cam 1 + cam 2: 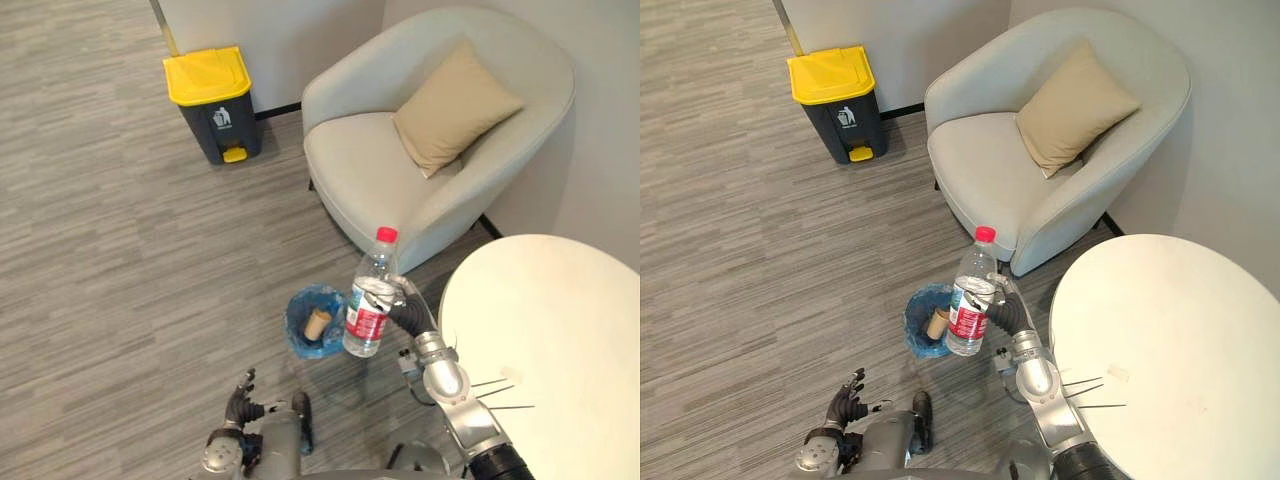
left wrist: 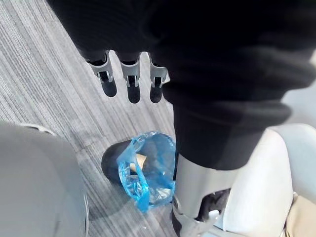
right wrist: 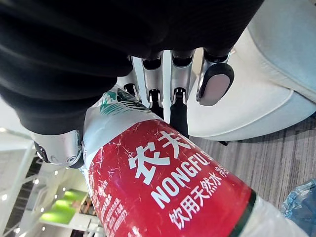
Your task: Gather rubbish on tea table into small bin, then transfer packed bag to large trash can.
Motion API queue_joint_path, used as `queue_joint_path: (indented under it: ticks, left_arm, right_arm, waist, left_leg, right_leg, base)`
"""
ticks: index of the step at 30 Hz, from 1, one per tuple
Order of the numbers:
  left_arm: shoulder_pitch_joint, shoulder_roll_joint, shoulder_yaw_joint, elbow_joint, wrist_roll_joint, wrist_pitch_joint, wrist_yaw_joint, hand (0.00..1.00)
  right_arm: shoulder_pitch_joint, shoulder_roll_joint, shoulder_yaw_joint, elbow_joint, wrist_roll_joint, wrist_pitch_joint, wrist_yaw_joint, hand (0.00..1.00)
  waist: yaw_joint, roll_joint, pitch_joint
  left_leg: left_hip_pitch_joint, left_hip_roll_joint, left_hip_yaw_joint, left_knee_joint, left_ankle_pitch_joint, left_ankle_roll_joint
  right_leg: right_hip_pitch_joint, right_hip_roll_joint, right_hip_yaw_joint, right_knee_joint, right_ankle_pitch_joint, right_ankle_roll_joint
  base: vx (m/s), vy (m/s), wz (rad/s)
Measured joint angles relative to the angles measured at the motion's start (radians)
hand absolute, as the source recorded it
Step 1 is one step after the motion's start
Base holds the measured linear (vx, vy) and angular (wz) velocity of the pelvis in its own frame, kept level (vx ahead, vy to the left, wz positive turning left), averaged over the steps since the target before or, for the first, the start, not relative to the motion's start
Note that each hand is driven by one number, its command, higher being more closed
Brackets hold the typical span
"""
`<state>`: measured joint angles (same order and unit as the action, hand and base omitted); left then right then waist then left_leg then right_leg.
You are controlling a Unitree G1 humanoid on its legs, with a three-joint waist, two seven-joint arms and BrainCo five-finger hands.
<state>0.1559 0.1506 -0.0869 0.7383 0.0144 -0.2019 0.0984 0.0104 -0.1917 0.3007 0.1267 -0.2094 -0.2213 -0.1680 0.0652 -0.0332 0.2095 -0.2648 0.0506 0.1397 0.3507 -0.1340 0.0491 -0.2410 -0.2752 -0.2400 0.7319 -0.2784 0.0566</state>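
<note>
Right hand point(image 1: 400, 304) holds a bottle point(image 1: 365, 322) upright in mid-air at frame centre, beside the small bin point(image 1: 298, 342).

Bottle: clear crinkled plastic, cylindrical, with a red screw cap and a glossy red label. The fingers point(image 3: 178, 106) curl round the clear body just above the label and the thumb presses the opposite side, so the hand is clamped on it, with cap above and label below the grip. In the picture the bottle's base overlaps the right rim of the bin. The bin is round and dark, lined with a thin blue plastic bag, and has a cardboard tube point(image 1: 318, 322) inside. Left hand point(image 1: 243, 405) is at lower left over the floor point(image 1: 100, 250), fingers straight and apart, holding nothing. Round smooth cream table point(image 1: 560, 330) at lower right. Dark grey large trash can point(image 1: 212, 105) with a yellow lid at upper left. Curved pale fabric armchair point(image 1: 370, 180) with a tan square cushion point(image 1: 455, 105) at upper right. Grey wood-grain planks.
</note>
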Motion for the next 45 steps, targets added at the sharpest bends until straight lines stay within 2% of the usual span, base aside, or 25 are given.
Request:
queue_joint_path:
  ticks: [1, 3, 4, 5, 6, 7, 8, 10, 12, 14, 17, 22, 24, 27, 28, 33, 37, 42, 45]
  left_arm:
    - [-0.012, 0.002, 0.001, -0.002, -0.001, -0.001, 0.010, 0.00]
    - [-0.024, 0.000, -0.002, 0.001, -0.001, 0.000, 0.014, 0.00]
    - [-0.034, 0.000, -0.010, 0.001, -0.002, 0.000, 0.016, 0.00]
    - [-0.045, 0.005, -0.019, 0.004, -0.001, -0.002, 0.016, 0.00]
    - [-0.056, 0.017, -0.025, 0.003, -0.001, -0.004, 0.016, 0.00]
    - [-0.091, 0.011, -0.034, 0.012, -0.001, -0.002, 0.019, 0.00]
    - [-0.117, 0.003, -0.044, 0.007, -0.001, -0.007, 0.022, 0.00]
    - [-0.149, -0.006, -0.050, 0.009, -0.003, -0.007, 0.034, 0.00]
    - [-0.221, -0.025, -0.049, 0.012, -0.010, -0.009, 0.052, 0.00]
    - [-0.273, -0.048, -0.028, 0.005, -0.037, -0.017, 0.080, 0.00]
    - [-0.339, -0.103, 0.036, -0.054, -0.104, -0.030, 0.123, 0.00]
    - [-0.424, -0.137, 0.102, -0.183, -0.175, -0.058, 0.167, 0.00]
    - [-0.458, -0.138, 0.121, -0.209, -0.183, -0.067, 0.179, 0.00]
    - [-0.461, -0.136, 0.125, -0.256, -0.214, -0.069, 0.191, 0.00]
    - [-0.464, -0.134, 0.125, -0.268, -0.219, -0.069, 0.191, 0.00]
    - [-0.481, -0.102, 0.126, -0.284, -0.228, -0.070, 0.193, 0.00]
    - [-0.485, -0.096, 0.126, -0.283, -0.231, -0.069, 0.194, 0.00]
    - [-0.488, -0.083, 0.126, -0.284, -0.226, -0.059, 0.193, 0.00]
    - [-0.488, -0.076, 0.126, -0.283, -0.217, -0.057, 0.193, 0.00]
  right_arm:
    - [-0.016, -0.020, 0.007, -0.015, 0.000, 0.000, 0.000, 1.00]
    - [-0.031, -0.039, 0.013, -0.026, 0.000, -0.001, 0.000, 1.00]
    - [-0.046, -0.053, 0.013, -0.030, -0.001, -0.002, 0.000, 1.00]
    - [-0.061, -0.063, 0.009, -0.031, -0.008, -0.003, -0.003, 1.00]
    - [-0.074, -0.068, 0.008, -0.031, -0.010, -0.005, -0.004, 1.00]
    - [-0.124, -0.083, 0.009, -0.010, -0.019, -0.008, -0.004, 1.00]
    - [-0.193, -0.104, 0.009, 0.037, -0.036, -0.007, -0.007, 1.00]
    - [-0.280, -0.111, 0.013, 0.119, -0.040, -0.005, -0.008, 1.00]
    - [-0.409, -0.103, 0.009, 0.276, -0.051, 0.022, -0.041, 1.00]
    - [-0.432, -0.085, -0.016, 0.291, -0.052, 0.047, -0.077, 1.00]
    - [-0.510, -0.050, -0.039, 0.283, -0.045, 0.072, -0.146, 1.00]
    - [-0.717, -0.036, -0.089, 0.256, -0.049, 0.091, -0.252, 1.00]
    - [-0.796, -0.057, -0.105, 0.273, -0.050, 0.116, -0.292, 1.00]
    - [-0.849, -0.078, -0.126, 0.336, -0.049, 0.133, -0.315, 1.00]
    - [-0.860, -0.093, -0.140, 0.364, -0.046, 0.140, -0.321, 0.00]
    - [-0.879, -0.133, -0.148, 0.458, -0.036, 0.163, -0.333, 0.00]
    - [-0.874, -0.129, -0.146, 0.473, -0.035, 0.162, -0.337, 0.00]
    - [-0.811, -0.128, -0.147, 0.348, -0.041, 0.156, -0.356, 0.00]
    - [-0.745, -0.106, -0.143, 0.270, -0.086, 0.146, -0.356, 0.00]
  waist:
    - [0.001, 0.007, 0.026]
    - [0.000, 0.020, 0.050]
    - [-0.005, 0.028, 0.074]
    - [-0.020, 0.028, 0.089]
    - [-0.034, 0.013, 0.100]
    - [-0.053, 0.039, 0.144]
    - [-0.045, 0.068, 0.168]
    - [-0.031, 0.093, 0.190]
    - [-0.011, 0.107, 0.232]
    - [0.002, 0.105, 0.240]
    - [0.003, 0.104, 0.259]
    - [0.015, 0.104, 0.333]
    - [0.035, 0.105, 0.338]
    - [0.044, 0.105, 0.338]
    - [0.052, 0.105, 0.338]
    - [0.055, 0.105, 0.337]
    - [0.053, 0.104, 0.337]
    - [0.045, 0.093, 0.337]
    - [0.026, 0.079, 0.337]
  left_leg:
    - [0.000, -0.001, -0.041, 0.000, -0.002, -0.004]
    - [-0.001, -0.004, -0.079, 0.000, -0.001, -0.009]
    - [-0.003, -0.012, -0.120, 0.002, 0.008, -0.021]
    - [-0.043, -0.040, -0.172, 0.025, 0.016, -0.042]
    - [-0.061, -0.063, -0.200, 0.050, 0.009, -0.053]
    - [-0.107, -0.081, -0.250, 0.109, -0.003, -0.073]
    - [-0.170, -0.065, -0.263, 0.126, 0.004, -0.085]
    - [-0.232, -0.049, -0.282, 0.126, 0.020, -0.109]
    - [-0.318, -0.029, -0.290, 0.121, 0.044, -0.134]
    - [-0.399, -0.012, -0.275, 0.147, 0.041, -0.132]
    - [-0.562, 0.036, -0.206, 0.245, 0.042, -0.135]
    - [-0.835, 0.012, -0.224, 0.410, 0.039, -0.130]
    - [-0.958, 0.000, -0.235, 0.471, 0.041, -0.133]
    - [-1.034, -0.005, -0.238, 0.510, 0.042, -0.138]
    - [-1.054, -0.005, -0.235, 0.516, 0.039, -0.140]
    - [-1.103, 0.019, -0.200, 0.495, 0.047, -0.141]
    - [-1.106, 0.025, -0.191, 0.487, 0.078, -0.128]
    - [-1.103, 0.040, -0.189, 0.493, 0.084, -0.125]
    - [-1.081, 0.045, -0.190, 0.490, 0.083, -0.124]
  right_leg:
    - [-0.050, 0.065, 0.063, -0.087, -0.008, 0.010]
    - [-0.082, 0.112, 0.125, -0.154, -0.003, 0.019]
    - [-0.108, 0.146, 0.182, -0.228, 0.014, 0.035]
    - [-0.116, 0.154, 0.228, -0.325, 0.078, 0.034]
    - [-0.117, 0.144, 0.241, -0.360, 0.130, 0.039]
    - [-0.139, 0.134, 0.217, -0.313, 0.214, 0.041]
    - [-0.191, 0.146, 0.191, -0.297, 0.211, 0.027]
    - [-0.242, 0.158, 0.161, -0.291, 0.221, 0.013]
    - [-0.317, 0.166, 0.119, -0.257, 0.212, -0.010]
    - [-0.394, 0.157, 0.094, -0.196, 0.188, -0.025]
    - [-0.553, 0.126, 0.069, -0.048, 0.131, -0.031]
    - [-0.821, 0.089, 0.075, 0.154, 0.075, -0.028]
    - [-0.942, 0.074, 0.077, 0.226, 0.063, -0.030]
    - [-1.012, 0.060, 0.079, 0.270, 0.053, -0.023]
    - [-1.033, 0.054, 0.080, 0.279, 0.048, -0.017]
    - [-1.083, 0.046, 0.087, 0.283, 0.044, -0.015]
    - [-1.087, 0.050, 0.090, 0.277, 0.045, -0.015]
    - [-1.073, 0.064, 0.087, 0.263, 0.050, -0.023]
    - [-1.049, 0.068, 0.083, 0.256, 0.050, -0.023]
  base:
    - [0.09, -0.064, 0.72]
    - [0.07, -0.096, 0.79]
    - [0.07, -0.154, 1.26]
    - [0.05, -0.170, 1.49]
    - [0.04, -0.201, 1.80]
    - [0.01, -0.221, 1.35]
    - [0.00, -0.228, 0.97]
    - [-0.06, -0.223, 0.31]
    - [-0.07, -0.211, 0.42]
    - [-0.08, -0.139, 0.45]
    - [-0.09, -0.096, 0.42]
    - [-0.10, -0.012, 0.21]
    - [-0.10, -0.011, 0.15]
    - [-0.06, 0.001, 0.14]
    - [-0.05, 0.016, 0.10]
    - [-0.04, 0.015, 0.14]
    - [-0.01, 0.020, 0.00]
    - [0.00, 0.037, -0.07]
    - [-0.01, 0.017, -0.03]
